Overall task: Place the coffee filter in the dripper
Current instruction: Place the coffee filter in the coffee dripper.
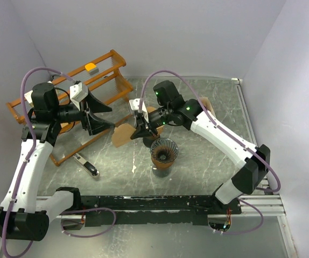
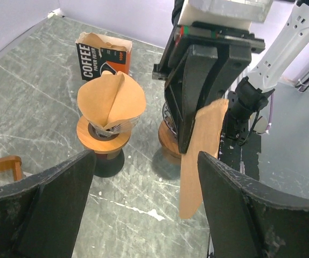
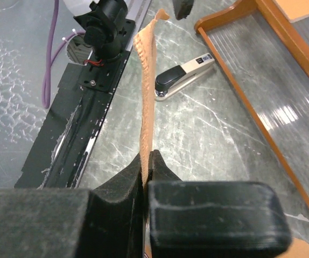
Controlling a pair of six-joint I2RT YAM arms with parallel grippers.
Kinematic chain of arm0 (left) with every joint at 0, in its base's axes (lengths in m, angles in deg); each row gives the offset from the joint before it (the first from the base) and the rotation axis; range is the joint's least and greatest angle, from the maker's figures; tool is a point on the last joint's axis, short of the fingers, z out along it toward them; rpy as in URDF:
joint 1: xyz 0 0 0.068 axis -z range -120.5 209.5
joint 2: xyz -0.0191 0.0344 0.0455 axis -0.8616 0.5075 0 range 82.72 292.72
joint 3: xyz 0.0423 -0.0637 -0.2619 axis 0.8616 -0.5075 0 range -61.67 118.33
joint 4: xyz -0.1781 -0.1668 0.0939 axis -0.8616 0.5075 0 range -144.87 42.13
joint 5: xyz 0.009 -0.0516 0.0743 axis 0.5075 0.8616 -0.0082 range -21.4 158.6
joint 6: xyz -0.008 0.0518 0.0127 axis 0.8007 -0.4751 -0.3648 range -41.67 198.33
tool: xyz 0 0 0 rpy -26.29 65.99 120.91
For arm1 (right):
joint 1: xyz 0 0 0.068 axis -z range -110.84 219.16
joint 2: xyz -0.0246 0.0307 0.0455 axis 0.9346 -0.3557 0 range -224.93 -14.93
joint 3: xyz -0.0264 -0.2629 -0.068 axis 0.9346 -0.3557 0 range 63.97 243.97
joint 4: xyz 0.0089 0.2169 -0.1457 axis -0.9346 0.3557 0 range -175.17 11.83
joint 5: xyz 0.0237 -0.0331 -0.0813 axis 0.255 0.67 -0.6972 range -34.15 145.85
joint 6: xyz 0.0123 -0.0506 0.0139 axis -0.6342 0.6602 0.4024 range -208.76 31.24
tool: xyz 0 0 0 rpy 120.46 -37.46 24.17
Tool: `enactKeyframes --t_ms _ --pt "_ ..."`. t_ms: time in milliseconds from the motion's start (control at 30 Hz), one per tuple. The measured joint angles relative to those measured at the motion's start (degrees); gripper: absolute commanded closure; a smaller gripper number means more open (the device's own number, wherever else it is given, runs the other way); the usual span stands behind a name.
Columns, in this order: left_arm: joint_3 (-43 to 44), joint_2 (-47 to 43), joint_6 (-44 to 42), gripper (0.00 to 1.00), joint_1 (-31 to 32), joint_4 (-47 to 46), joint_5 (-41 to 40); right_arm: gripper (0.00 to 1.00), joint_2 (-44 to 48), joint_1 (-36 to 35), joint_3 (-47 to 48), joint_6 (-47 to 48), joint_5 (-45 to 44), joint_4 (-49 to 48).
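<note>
Nearest the arm bases, a stapler [image 1: 87, 165] lies on the surface [image 1: 197, 172], L side. Just beyond, at centre, the dripper [image 1: 164, 151] stands upright w/ nothing in it. Up and L of it the coffee filter [image 3: 146, 97] hangs clear of the surface, flat, pinched betw. the closed fingers of the right hand [image 3: 146, 164]. It's beside the dripper, not in it. The left hand [image 1: 111, 116] faces it w/ fingers spread wide, gripping nothing, one finger just beside the filter's edge; contact can't be told. Farther back: a 2nd dripper [image 2: 110, 115] w/ a filter seated in it, a filter box [image 2: 103, 56] behind that, and a wooden rack [image 1: 98, 75] at far L
</note>
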Motion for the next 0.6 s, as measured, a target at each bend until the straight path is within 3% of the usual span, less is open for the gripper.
enactKeyframes --t_ms 233,600 --pt "0.0 -0.1 2.3 0.14 0.0 -0.4 0.5 1.0 -1.4 -1.1 0.2 0.5 -0.1 1.4" --pt "1.0 -2.8 -3.0 0.17 0.0 5.7 0.1 1.0 -1.4 -1.1 1.7 -0.1 0.0 1.6"
